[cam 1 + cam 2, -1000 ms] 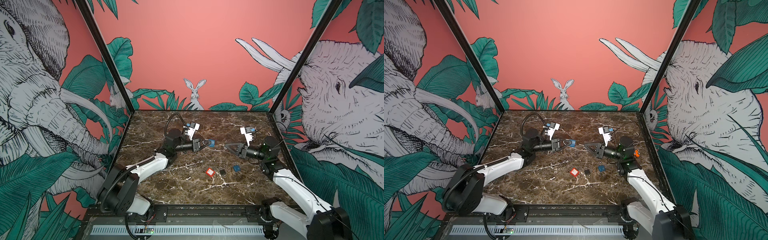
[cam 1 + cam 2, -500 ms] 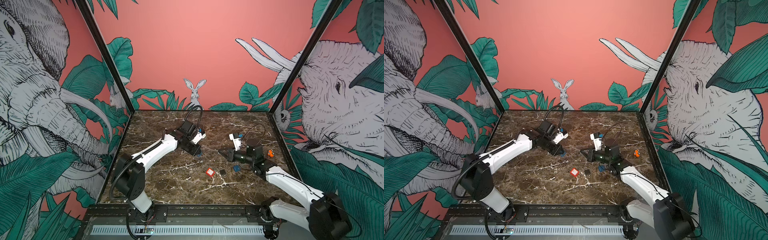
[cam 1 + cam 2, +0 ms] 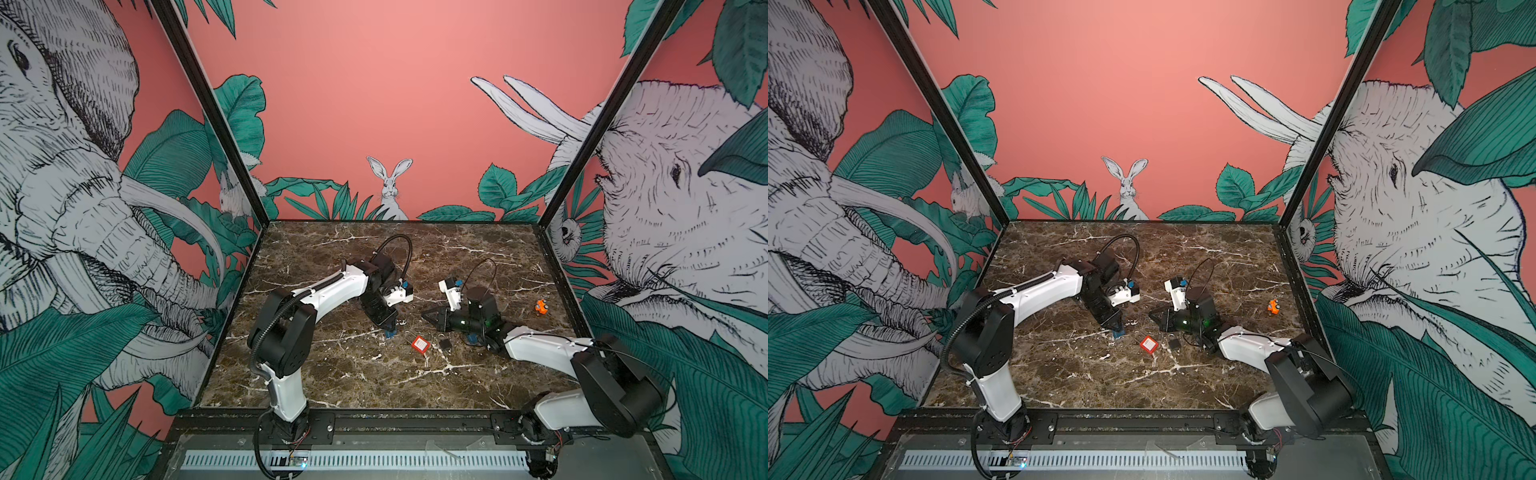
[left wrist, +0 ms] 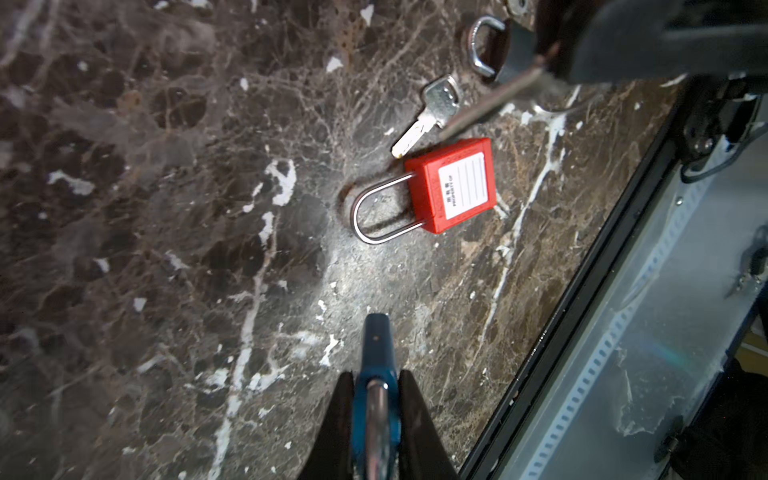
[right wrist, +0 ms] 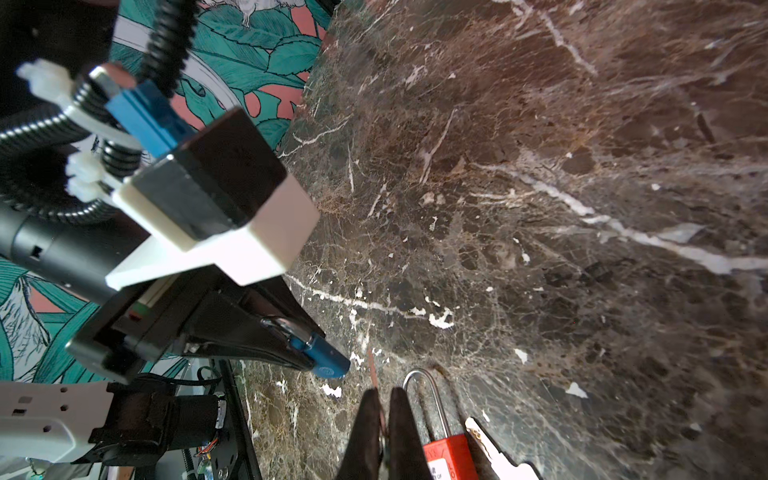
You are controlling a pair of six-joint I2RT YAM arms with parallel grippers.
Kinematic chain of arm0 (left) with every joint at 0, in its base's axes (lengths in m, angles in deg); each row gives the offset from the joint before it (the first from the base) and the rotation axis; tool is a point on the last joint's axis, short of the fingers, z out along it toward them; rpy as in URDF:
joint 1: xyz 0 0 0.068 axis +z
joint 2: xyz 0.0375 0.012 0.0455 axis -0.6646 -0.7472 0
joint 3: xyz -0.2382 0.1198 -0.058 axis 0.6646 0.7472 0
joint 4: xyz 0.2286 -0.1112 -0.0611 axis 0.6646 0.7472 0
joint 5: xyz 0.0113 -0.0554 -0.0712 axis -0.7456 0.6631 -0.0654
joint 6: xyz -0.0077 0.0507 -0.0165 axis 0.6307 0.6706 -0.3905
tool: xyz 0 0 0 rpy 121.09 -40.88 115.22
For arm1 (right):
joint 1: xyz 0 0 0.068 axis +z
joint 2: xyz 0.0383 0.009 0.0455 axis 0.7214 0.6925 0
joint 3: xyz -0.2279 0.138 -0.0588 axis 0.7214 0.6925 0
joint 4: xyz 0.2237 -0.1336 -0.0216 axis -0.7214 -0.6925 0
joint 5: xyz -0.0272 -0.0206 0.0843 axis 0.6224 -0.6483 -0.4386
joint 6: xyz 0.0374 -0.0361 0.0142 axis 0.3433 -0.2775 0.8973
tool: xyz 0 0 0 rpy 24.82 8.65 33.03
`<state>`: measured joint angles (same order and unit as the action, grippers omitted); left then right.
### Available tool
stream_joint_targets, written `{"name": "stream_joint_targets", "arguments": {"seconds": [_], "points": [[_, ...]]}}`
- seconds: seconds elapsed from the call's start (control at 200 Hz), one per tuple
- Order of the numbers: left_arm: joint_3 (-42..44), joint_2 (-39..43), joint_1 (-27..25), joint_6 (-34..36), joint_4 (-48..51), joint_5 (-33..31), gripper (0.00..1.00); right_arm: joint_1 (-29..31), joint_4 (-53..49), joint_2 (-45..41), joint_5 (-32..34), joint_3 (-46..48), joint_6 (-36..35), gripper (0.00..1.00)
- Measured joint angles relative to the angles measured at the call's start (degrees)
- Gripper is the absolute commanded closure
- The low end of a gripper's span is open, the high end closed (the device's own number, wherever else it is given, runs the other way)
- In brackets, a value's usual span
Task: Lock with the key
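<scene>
My left gripper (image 4: 376,376) is shut on a blue padlock (image 4: 375,345), gripped at the shackle end, with the body pointing down at the marble (image 3: 390,333). My right gripper (image 5: 384,391) is shut on a thin key (image 5: 372,368), whose blade sticks out past the fingertips. It hovers low to the right of the blue padlock (image 5: 326,360), in both top views (image 3: 428,316) (image 3: 1154,316). The key tip is a short way from the blue padlock and apart from it.
A red padlock (image 4: 453,185) with a shut shackle lies between the grippers. Beside it are a loose silver key (image 4: 428,114) and a black padlock (image 3: 445,344). A second blue object (image 3: 471,338) sits under the right arm. A small orange item (image 3: 540,306) lies far right.
Both arms have come down from a raised pose toward the table. The left gripper swung forward and down with the blue padlock; the right gripper lowered with the key.
</scene>
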<state>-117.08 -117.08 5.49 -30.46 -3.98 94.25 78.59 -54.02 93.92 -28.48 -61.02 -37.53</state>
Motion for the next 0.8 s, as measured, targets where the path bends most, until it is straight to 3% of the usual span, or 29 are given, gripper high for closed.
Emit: {"name": "stream_joint_targets", "arguments": {"seconds": [0.27, 0.385, 0.425, 0.6, 0.675, 0.725, 0.8], "points": [[0.6, -6.9, 1.5, 2.8, -0.2, 4.0, 1.00, 0.2, 4.5, 4.2, -1.3, 0.1, 1.1, 1.00], [0.5, -8.8, 2.3, 3.3, -0.2, 4.9, 0.88, 0.7, 5.9, 6.0, -1.6, 0.1, 1.6, 1.00], [0.2, -9.3, 2.6, 3.5, 0.1, 5.4, 0.78, 0.9, 6.7, 6.7, -1.6, 0.1, 1.9, 1.00], [-0.7, -11.9, 2.9, 3.7, -0.1, 5.1, 0.55, 2.2, 10.3, 9.7, -1.7, 0.1, 3.3, 1.00], [-1.4, -12.0, 3.2, 3.5, 0.5, 5.2, 0.52, 3.1, 11.9, 11.0, -1.4, 0.1, 4.0, 1.00], [-1.8, -12.0, 3.3, 3.7, 0.5, 5.2, 0.43, 3.8, 12.5, 11.8, -1.0, 0.1, 4.4, 1.00], [-2.9, -12.0, 3.5, 3.6, 0.7, 4.5, 0.40, 4.8, 13.0, 12.8, -0.1, 0.1, 4.8, 1.00]]}}
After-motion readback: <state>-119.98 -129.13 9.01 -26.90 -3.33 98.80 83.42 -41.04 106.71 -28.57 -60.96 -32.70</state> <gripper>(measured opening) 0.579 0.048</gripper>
